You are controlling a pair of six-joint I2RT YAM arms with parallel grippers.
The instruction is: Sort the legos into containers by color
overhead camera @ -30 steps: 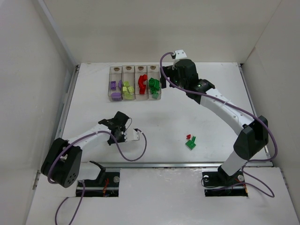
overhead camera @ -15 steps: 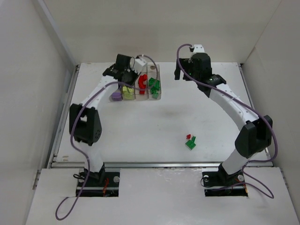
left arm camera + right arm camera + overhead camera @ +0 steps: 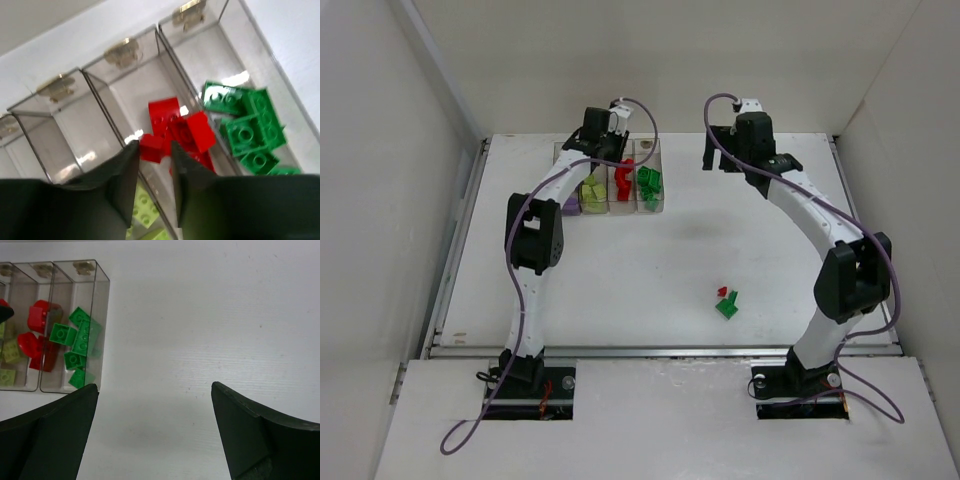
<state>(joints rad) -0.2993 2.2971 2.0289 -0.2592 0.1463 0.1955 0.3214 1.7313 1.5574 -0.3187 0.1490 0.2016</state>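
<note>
Four clear containers [image 3: 647,148] stand in a row at the back. They hold purple, yellow-green, red [image 3: 185,127] and green legos [image 3: 247,130]. My left gripper [image 3: 603,135] hangs over the red bin, its jaws slightly open and opening, a small red brick [image 3: 150,149] just beyond the fingertips [image 3: 131,150]. My right gripper [image 3: 718,152] is open and empty, over bare table right of the green bin [image 3: 95,305]. A small red brick [image 3: 722,292] and a green brick [image 3: 728,306] lie loose together near the table's front right.
White walls enclose the table on three sides. A metal rail runs along the front edge [image 3: 660,350]. The left arm reaches across the left bins and hides part of them.
My left arm swung from the near left of the table up to the containers and now sits over the red bin. My right gripper moved right, away from the bins.
</note>
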